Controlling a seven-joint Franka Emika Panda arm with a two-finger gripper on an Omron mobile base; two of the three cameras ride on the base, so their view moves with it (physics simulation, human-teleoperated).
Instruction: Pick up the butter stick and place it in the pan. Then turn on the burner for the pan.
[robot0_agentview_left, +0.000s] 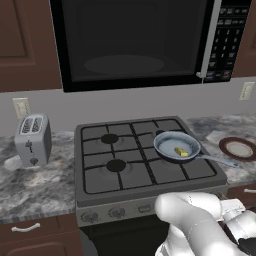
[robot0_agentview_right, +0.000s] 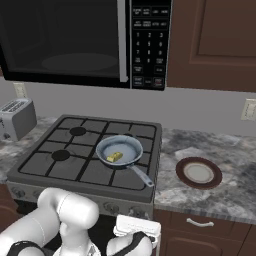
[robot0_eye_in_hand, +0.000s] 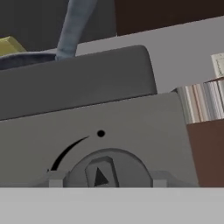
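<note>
The butter stick (robot0_agentview_left: 181, 151) (robot0_agentview_right: 114, 157) lies inside the grey-blue pan (robot0_agentview_left: 170, 140) (robot0_agentview_right: 125, 145), which sits on the stove's front right burner with its silvery handle pointing toward the front right. In the hand view the butter (robot0_eye_in_hand: 11, 45) and the pan's handle (robot0_eye_in_hand: 72, 26) show above the stove's edge. My gripper (robot0_eye_in_hand: 107, 180) is low at the stove's front panel, right up against a round burner knob (robot0_eye_in_hand: 107, 168). One fingertip (robot0_eye_in_hand: 55, 180) is open on each side of the knob. A dot and an arc mark sit above the knob.
A brown-rimmed plate (robot0_agentview_left: 237, 148) (robot0_agentview_right: 198, 173) rests on the marble counter right of the stove. A toaster (robot0_agentview_left: 33, 139) (robot0_agentview_right: 17, 119) stands to the left. A microwave (robot0_agentview_left: 140, 40) hangs above the stove. More knobs (robot0_agentview_left: 90, 216) line the front panel.
</note>
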